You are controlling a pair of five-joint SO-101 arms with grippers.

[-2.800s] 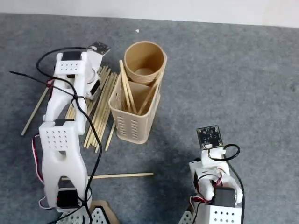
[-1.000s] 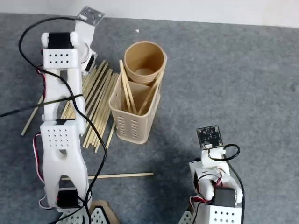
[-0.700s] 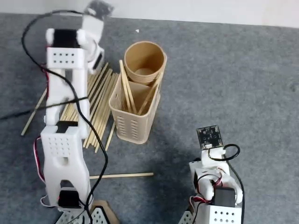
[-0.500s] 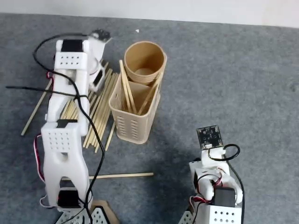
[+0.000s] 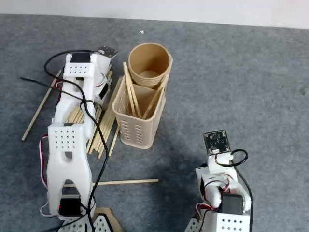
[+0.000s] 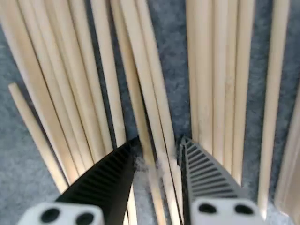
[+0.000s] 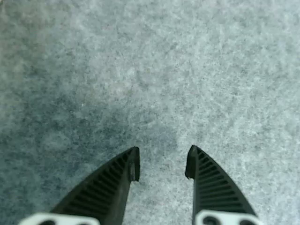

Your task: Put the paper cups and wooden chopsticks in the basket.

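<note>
From the high view, a cream, slotted basket (image 5: 138, 129) stands upright on the grey carpet (image 5: 251, 87). A brown paper cup (image 5: 149, 59) sits upright in its far end, mouth up (a second rim shows inside it, so it may be two cups nested). A few basket chopsticks (image 5: 129, 92) lean inside the basket, their tips resting against the cup's outside. Just beside the basket lies a loose pile of chopsticks (image 5: 103, 126), partly covered by the left arm (image 5: 79, 89). A single chopstick (image 5: 118, 181) lies apart, nearer the arm bases, and a stray one (image 5: 37, 112) lies on the pile's far side. The right arm (image 5: 223, 191) sits folded, well apart from the basket.

In the left wrist view, the left gripper (image 6: 157, 145) is low over the pile (image 6: 140, 75), jaws apart, with a couple of sticks running between the tips.

In the right wrist view, the right gripper (image 7: 162, 164) has its jaws apart and holds nothing, over the carpet (image 7: 187, 70).
</note>
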